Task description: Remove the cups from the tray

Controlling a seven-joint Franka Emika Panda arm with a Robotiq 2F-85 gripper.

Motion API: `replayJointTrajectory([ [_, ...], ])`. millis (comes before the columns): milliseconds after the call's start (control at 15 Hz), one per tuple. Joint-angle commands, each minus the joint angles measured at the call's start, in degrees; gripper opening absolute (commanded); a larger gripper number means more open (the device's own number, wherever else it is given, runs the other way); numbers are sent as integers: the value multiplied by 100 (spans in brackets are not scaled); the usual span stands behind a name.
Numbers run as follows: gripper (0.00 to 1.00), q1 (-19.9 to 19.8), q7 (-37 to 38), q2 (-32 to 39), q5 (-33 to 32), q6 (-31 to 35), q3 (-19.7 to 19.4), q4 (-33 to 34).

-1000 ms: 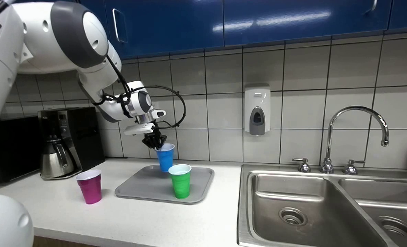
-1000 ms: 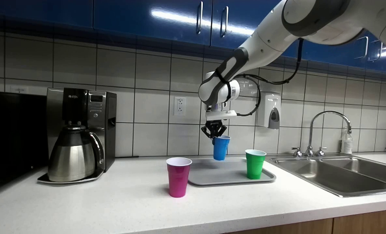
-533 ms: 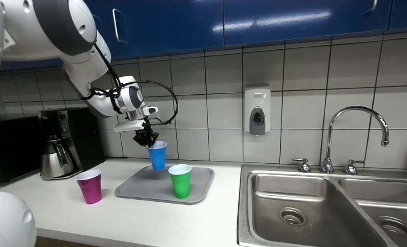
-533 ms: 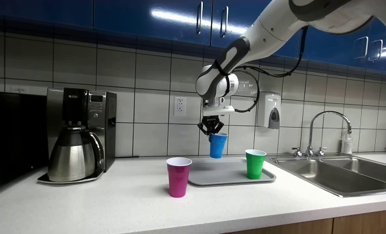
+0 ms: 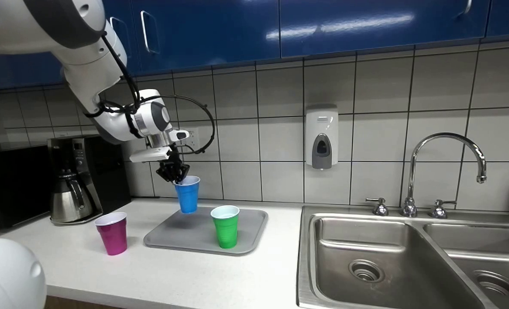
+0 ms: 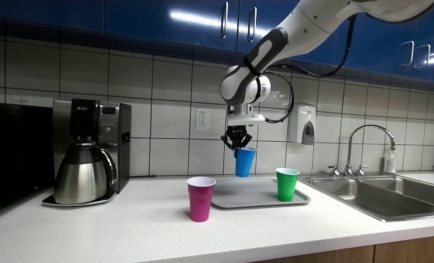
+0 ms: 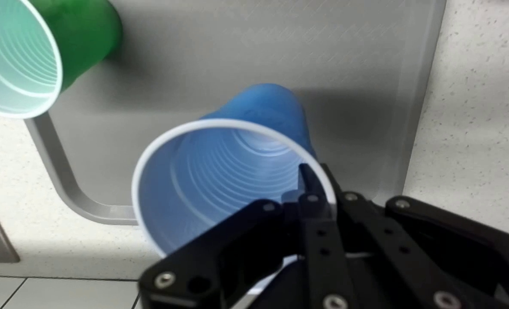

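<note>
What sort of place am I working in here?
Most likely a kitchen, perhaps an office kitchenette, though the views don't settle which: there's a double steel sink, a coffee maker and blue overhead cabinets.

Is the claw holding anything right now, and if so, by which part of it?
The blue plastic cup, pinched at its rim by the claw: one finger reaches inside the cup, the other lies along the outside wall.

A kitchen: glossy blue cabinets along the top of the frame, tiled wall across the middle, coffee maker with steel pot at left, steel double sink and curved faucet at right.
</note>
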Motion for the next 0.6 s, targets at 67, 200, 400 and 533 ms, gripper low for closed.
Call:
replayJointTrajectory([
  [67, 0, -24, 276, -446, -211, -106, 152, -532],
  [200, 0, -34, 283, -475, -216, -97, 187, -634],
  [400, 0, -46, 286, -559, -210, -74, 222, -814],
  [533, 0, -40, 320, -637, -228, -64, 236, -956],
])
